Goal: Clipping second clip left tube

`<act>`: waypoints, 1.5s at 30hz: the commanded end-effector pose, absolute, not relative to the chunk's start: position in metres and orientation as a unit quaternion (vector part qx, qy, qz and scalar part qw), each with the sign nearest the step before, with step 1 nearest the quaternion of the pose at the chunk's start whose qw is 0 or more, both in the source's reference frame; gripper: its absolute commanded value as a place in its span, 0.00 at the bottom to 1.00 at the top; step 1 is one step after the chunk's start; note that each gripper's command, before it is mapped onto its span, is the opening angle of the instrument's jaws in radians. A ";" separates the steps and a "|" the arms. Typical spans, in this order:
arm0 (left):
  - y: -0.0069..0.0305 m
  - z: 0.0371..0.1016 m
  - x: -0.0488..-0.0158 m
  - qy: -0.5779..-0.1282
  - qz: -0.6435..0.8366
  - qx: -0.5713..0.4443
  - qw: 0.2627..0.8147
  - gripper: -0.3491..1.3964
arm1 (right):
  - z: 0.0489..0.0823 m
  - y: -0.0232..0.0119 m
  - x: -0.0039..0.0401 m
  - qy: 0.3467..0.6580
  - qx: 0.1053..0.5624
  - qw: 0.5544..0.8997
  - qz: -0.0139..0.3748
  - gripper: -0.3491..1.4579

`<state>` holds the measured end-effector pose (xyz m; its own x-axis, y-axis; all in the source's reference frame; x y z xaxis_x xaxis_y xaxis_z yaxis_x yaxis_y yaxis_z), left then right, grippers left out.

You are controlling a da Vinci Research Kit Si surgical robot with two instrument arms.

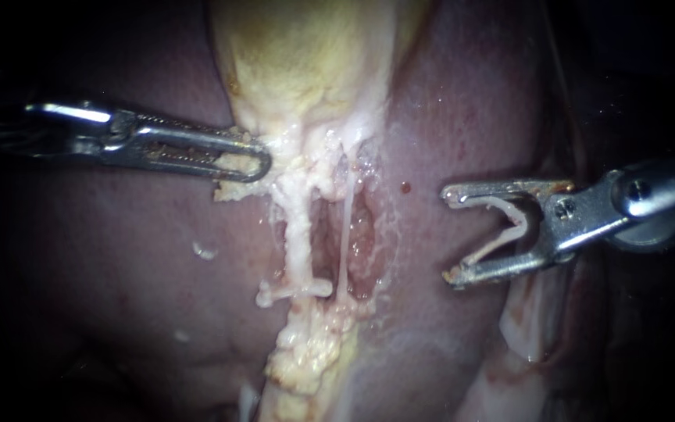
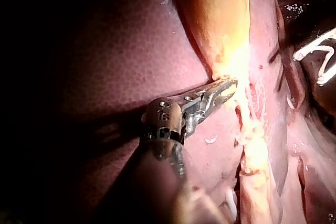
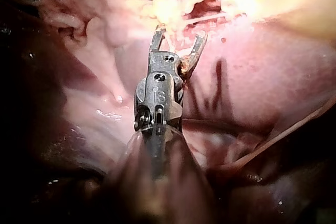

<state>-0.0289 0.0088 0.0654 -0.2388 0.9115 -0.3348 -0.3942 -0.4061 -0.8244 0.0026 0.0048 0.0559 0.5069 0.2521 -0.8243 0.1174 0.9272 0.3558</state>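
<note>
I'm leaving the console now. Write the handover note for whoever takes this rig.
Now: left instrument is clamped on pale tissue at the base of the gallbladder.
The right instrument carries a white clip, spread wide, apart from both tubes.
Done: first clip sits across the left tube, low down.
Left: set the white clip on the left tube and close it.

Left instrument and right instrument are slim silvery metal with screws.
</note>
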 end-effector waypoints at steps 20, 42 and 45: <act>0.0123 0.0584 -0.0228 -0.303 0.708 -0.433 0.469 0.00 | 0.0559 0.0049 0.0029 0.496 0.190 0.846 0.038 0.47; 0.0119 0.0583 -0.0233 -0.301 0.708 -0.433 0.471 0.00 | 0.0614 0.0022 0.0106 0.498 0.286 0.810 0.123 0.47; 0.0118 0.0583 -0.0233 -0.300 0.708 -0.433 0.471 0.00 | 0.0625 0.0019 0.0112 0.510 0.303 0.794 0.135 0.47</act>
